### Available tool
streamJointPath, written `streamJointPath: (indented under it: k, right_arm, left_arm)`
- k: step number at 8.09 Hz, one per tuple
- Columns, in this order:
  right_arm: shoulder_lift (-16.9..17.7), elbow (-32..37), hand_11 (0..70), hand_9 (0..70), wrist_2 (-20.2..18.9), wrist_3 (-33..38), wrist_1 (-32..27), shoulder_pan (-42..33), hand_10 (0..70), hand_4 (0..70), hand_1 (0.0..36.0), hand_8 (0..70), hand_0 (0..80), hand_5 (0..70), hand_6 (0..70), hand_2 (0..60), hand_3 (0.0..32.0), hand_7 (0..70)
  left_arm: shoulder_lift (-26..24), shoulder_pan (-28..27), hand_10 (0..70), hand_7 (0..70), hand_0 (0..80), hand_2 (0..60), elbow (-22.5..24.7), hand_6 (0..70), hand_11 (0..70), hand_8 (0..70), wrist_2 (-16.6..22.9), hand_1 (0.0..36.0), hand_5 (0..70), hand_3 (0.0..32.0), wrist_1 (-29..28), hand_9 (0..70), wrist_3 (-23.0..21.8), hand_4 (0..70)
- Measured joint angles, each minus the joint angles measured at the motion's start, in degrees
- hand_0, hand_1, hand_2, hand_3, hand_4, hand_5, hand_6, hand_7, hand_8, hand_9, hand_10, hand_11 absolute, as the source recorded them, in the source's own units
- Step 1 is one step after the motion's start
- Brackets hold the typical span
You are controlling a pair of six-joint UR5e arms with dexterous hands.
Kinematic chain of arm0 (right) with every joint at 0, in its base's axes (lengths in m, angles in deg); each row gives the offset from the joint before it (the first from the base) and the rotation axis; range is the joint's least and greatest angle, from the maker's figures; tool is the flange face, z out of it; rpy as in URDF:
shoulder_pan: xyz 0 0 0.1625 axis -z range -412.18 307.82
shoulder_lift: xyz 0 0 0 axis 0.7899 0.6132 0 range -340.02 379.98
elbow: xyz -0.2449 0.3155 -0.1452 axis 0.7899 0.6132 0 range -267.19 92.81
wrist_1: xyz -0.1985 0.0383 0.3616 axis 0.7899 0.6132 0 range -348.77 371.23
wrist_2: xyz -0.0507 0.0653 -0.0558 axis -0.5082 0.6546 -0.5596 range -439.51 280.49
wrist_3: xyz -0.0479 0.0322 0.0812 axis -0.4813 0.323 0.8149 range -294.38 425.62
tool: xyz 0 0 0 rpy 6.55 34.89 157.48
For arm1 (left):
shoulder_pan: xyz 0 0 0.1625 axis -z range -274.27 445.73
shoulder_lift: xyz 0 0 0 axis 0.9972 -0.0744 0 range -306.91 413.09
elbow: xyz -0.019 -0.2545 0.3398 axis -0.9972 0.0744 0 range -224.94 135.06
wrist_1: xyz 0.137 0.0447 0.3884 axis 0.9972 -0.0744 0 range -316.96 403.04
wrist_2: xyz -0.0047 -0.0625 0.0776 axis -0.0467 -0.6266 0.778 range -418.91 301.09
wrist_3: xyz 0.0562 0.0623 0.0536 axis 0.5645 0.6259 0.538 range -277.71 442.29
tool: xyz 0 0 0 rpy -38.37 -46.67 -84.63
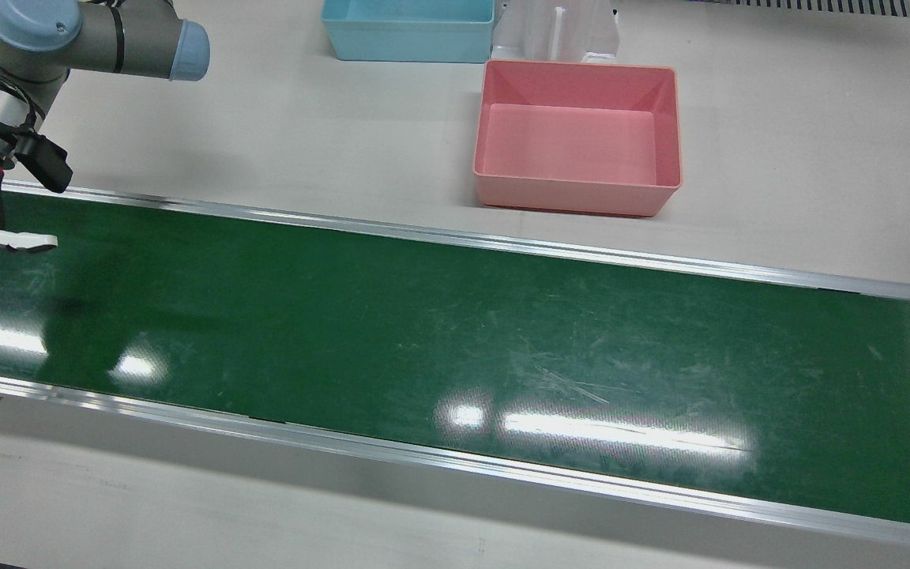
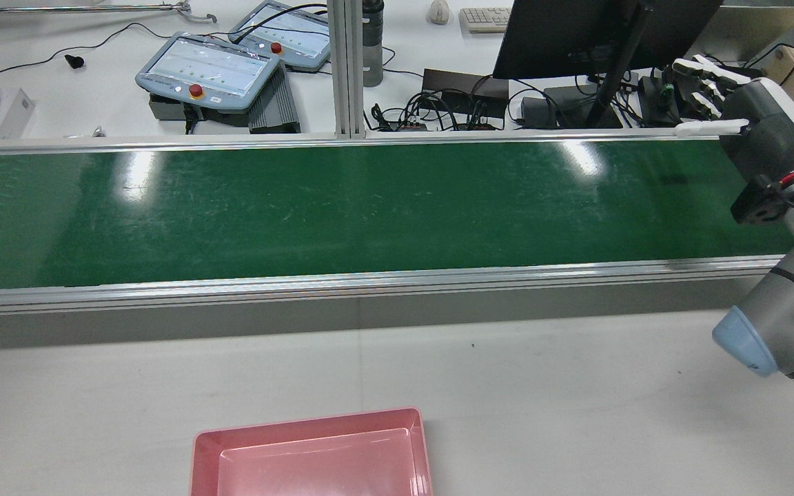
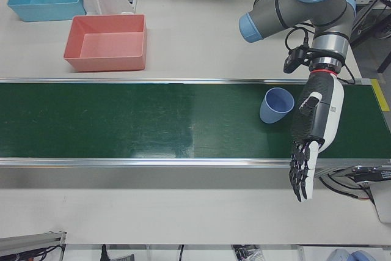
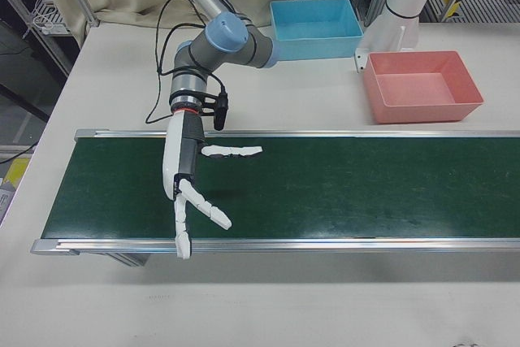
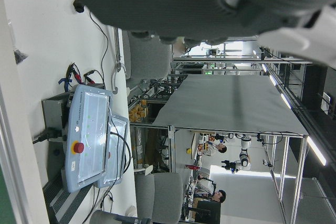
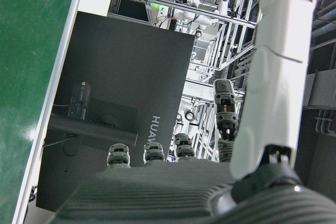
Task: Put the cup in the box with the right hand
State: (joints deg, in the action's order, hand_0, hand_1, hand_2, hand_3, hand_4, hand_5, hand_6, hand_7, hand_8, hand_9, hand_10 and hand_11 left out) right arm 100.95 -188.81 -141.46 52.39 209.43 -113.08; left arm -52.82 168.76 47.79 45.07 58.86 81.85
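Green conveyor belt [image 4: 341, 188] crossing a white tabletop [image 1: 305, 118], with both hands poised over it.

Right-hand fingers [image 4: 231, 151] were spread wide and straight, holding nothing. One pointed along the belt and the others reached toward its near rail. The right hand [image 4: 183, 176] hung above the belt's right-arm end.

Left-hand fingers [image 3: 302, 175] were likewise extended and empty, and the left hand [image 3: 314, 120] hovered over the opposite end.

The blue cup [image 3: 277, 105] stood on the belt just beside the left hand, seemingly upright with its mouth up. It was well apart from the right hand and showed only in the left-front view.

Judged by appearance, the cup was a thin-walled plastic tumbler: light, stiff, smooth-sided and tapered toward the base. Such a shape is likely to slip or tip under a one-sided push. The soundest hold would probably wrap the wall below the rim, with fingers opposed across its width and only gentle pressure.

The pink box [image 4: 422, 91], presumably the target, sat on the tabletop just beyond the belt's far rail and was empty. A blue box [image 4: 315, 18] lay farther back and was also empty. Beside it stood a white pedestal [image 4: 390, 34].
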Motion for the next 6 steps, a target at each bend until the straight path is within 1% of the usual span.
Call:
streamJointPath:
  k: [1, 2, 3, 4, 6]
  right_arm:
    - [0.01, 0.01, 7.3, 7.2, -0.01, 0.01, 0.00, -0.13, 3.3, 15.5, 18.7, 3.2, 61.0, 7.5, 5.3, 3.4, 0.0, 11.8]
    - [0.01, 0.01, 7.3, 7.2, -0.01, 0.02, 0.00, -0.16, 3.3, 17.9, 17.0, 3.2, 62.6, 7.5, 5.3, 0.0, 0.0, 12.0]
    - [0.00, 0.00, 7.3, 7.1, -0.01, 0.04, 0.00, -0.25, 3.3, 17.3, 17.4, 3.1, 62.4, 7.5, 5.3, 0.0, 0.0, 11.7]
    - [0.01, -0.04, 7.1, 7.3, -0.04, 0.01, 0.00, -0.40, 3.2, 18.7, 16.5, 3.2, 63.1, 7.5, 5.3, 0.0, 0.0, 11.9]
    - [0.00, -0.10, 7.1, 7.2, -0.09, 0.00, 0.03, -0.72, 3.1, 17.9, 17.3, 3.2, 62.6, 7.5, 5.4, 0.0, 0.0, 12.3]
  left_arm:
    - [0.00, 0.01, 0.0, 0.0, 0.0, 0.0, 0.00, 0.0, 0.0, 0.0, 0.00, 0.0, 0.0, 0.0, 0.00, 0.0, 0.00, 0.0]
    - [0.00, 0.02, 0.0, 0.0, 0.0, 0.0, 0.00, 0.0, 0.0, 0.0, 0.00, 0.0, 0.0, 0.0, 0.00, 0.0, 0.00, 0.0]
    - [0.00, 0.02, 0.0, 0.0, 0.0, 0.0, 0.00, 0.0, 0.0, 0.0, 0.00, 0.0, 0.0, 0.0, 0.00, 0.0, 0.00, 0.0]
    - [0.00, 0.03, 0.0, 0.0, 0.0, 0.0, 0.00, 0.0, 0.0, 0.0, 0.00, 0.0, 0.0, 0.0, 0.00, 0.0, 0.00, 0.0]
    - [0.00, 0.03, 0.0, 0.0, 0.0, 0.0, 0.00, 0.0, 0.0, 0.0, 0.00, 0.0, 0.0, 0.0, 0.00, 0.0, 0.00, 0.0]
